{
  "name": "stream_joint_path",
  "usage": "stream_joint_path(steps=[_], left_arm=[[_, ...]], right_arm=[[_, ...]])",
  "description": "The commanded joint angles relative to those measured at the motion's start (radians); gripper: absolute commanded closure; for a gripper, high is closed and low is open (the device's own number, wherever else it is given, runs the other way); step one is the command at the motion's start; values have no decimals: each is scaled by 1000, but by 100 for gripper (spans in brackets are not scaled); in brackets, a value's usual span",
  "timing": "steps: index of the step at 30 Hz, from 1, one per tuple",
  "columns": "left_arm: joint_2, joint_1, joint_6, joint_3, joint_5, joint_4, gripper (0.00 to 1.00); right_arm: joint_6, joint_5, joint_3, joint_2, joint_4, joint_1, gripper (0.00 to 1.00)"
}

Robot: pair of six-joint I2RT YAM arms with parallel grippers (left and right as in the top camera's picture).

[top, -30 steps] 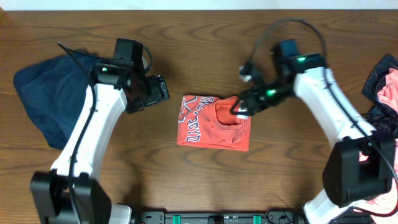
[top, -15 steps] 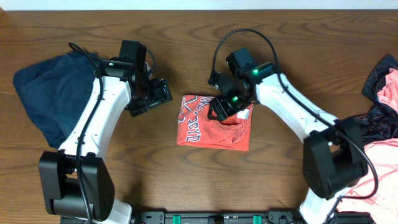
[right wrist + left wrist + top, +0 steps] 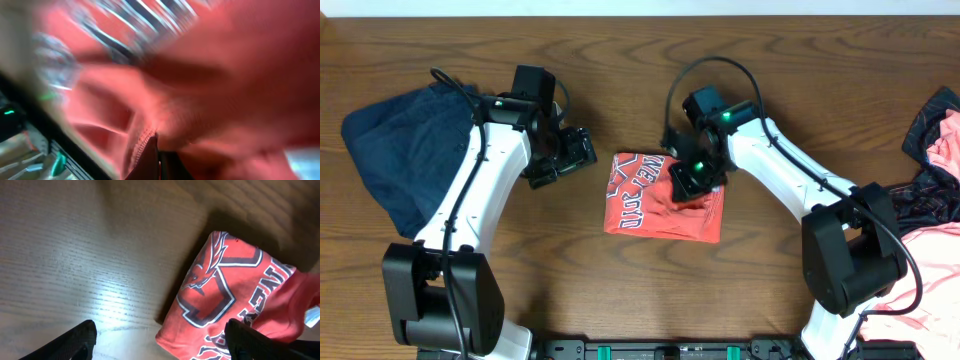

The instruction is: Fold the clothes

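Overhead view of a brown wooden desk (image 3: 620, 60) w/ two white robot arms. We see an orange-red T-shirt (image 3: 655, 205), folded into a rough rectangle. It lies flat near the desk's centre, a bit toward the front edge. White-and-navy lettering faces up on its left half.

The right gripper (image 3: 692, 180) is down on the shirt's back-right part, touching the fabric, where a fold of cloth stands up a little. The right wrist view is heavily blurred. Orange-red fabric fills it, w/ a stitched hem right at a dark fingertip (image 3: 150, 165) at the bottom of the frame. We can't tell whether these jaws are closed on the cloth or only pressed against it.

The left gripper (image 3: 582, 150) hovers just beside the shirt's back-left corner, not touching it. In the left wrist view its jaws are spread wide, w/ one dark finger (image 3: 75, 342) low at each side. Between them are only bare desk and the shirt's near edge, so they hold nothing. That view also shows the printed logo, plus a raised fold w/ a small white label (image 3: 312, 316) at far right.

Other items:
- A dark navy garment (image 3: 390, 150) is spread at the desk's left edge, partly hidden by the left arm.
- A heap of dark patterned and pink clothes (image 3: 935, 140) sits at the right edge.
- A pink piece (image 3: 920, 270) lies toward the front-right corner.
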Motion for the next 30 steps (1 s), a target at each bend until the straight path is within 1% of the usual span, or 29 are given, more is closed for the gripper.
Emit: stream_joint_path(steps=[1,3,9,12,14,17,21,23,25,27,30], left_arm=[[2,2,-4,-3,12,-14,17],[2,-1,2,-3,14,-20,17],[2,-44,42,-3,15,-29,17],[2,-79,60,-3,15,-28,15],[3,-103,69,-3,15,-24,12],[4,-132,88,-3,15,-11,6],[18,-154,101,-3,16,27,0],[34,-156,119,-3,39,56,2],[57,-156,170,-3,122,92,2],[91,-156,222,-3,229,134,2],[136,-160,277,-3,332,177,2]], right_arm=[[204,307,-3,8,-69,-21,99],[231,371,-16,8,-90,-22,99],[262,375,-123,9,0,-21,99],[270,375,-192,9,67,-21,89],[271,398,-229,9,93,-23,80],[271,474,-238,9,83,-34,80],[270,498,-172,4,14,-74,80],[270,499,-115,-2,-33,-99,79],[270,498,-48,-16,-80,-123,77],[263,497,32,-34,-132,-147,73],[234,494,111,-53,-190,-163,68]])
